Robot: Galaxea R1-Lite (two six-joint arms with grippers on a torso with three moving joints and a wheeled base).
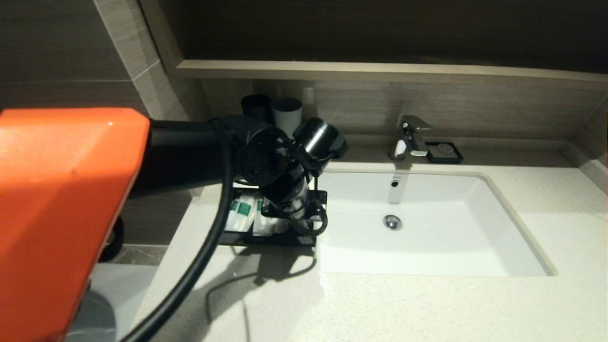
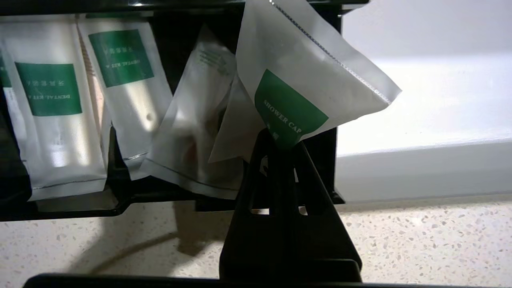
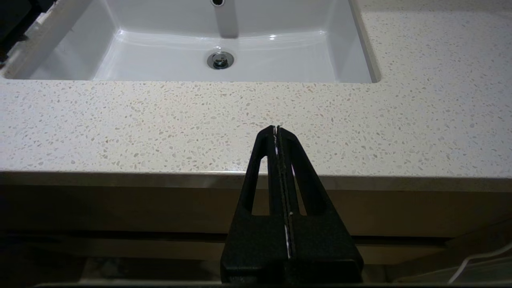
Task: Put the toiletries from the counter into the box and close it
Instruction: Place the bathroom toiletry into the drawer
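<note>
While the left gripper [image 2: 280,138] pinches a "SHOWER CAP" sachet [image 2: 308,76], the drawer's [image 2: 120,200] sachets [image 2: 50,108] read "DENTAL KIT".

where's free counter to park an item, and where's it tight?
Free: the counter strip in front of the sink, and the stretch right of it. Tight: the open box drawer at the sink's left, filled with dental kit sachets, where the left end effector holds the shower cap sachet. Behind, cups crowd the corner.
</note>
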